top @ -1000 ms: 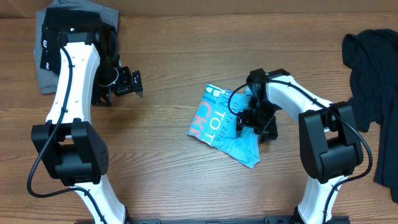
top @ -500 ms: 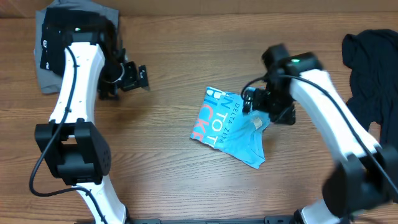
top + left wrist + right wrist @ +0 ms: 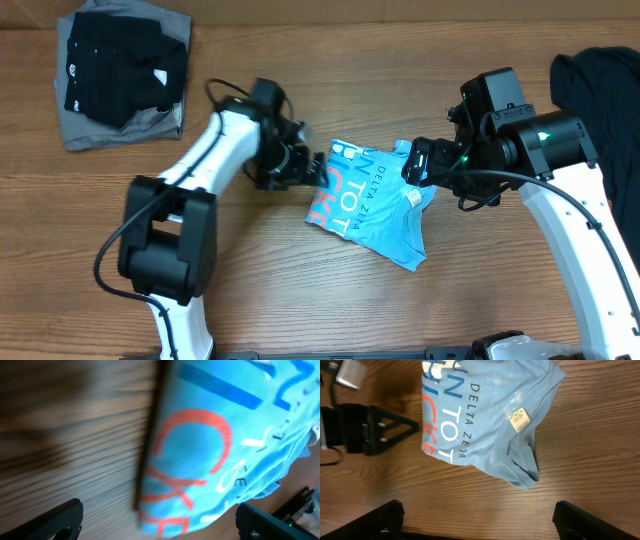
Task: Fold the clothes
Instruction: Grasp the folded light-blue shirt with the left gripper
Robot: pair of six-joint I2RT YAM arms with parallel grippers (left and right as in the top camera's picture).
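Two things have changed in the last second. The right pincer [image 3: 428, 170], which was pressed down on the right part of the light-blue T-shirt [image 3: 365, 200], has risen off it and drawn back a little to the right. Its jaws stand wide with nothing between them, and its own camera looks down on the shirt. The left pincer [image 3: 303, 167], which was hanging near the folded grey and black pile [image 3: 120, 75] in the far left corner, has swung across the bench [image 3: 250, 290] to the left edge of the shirt. It is also wide open and holds nothing; whether it already touches the cloth cannot be told. The shirt lies in the middle of the bench as a small uneven packet, with the collar label [image 3: 520, 420] showing on its right side. It seems that the right arm has released after its fold, and that the left arm comes for the left edge, either for one more fold or to carry the packet to the pile. The dark garment [image 3: 600, 120] at the right edge lies crumpled, so the task looks far from done.
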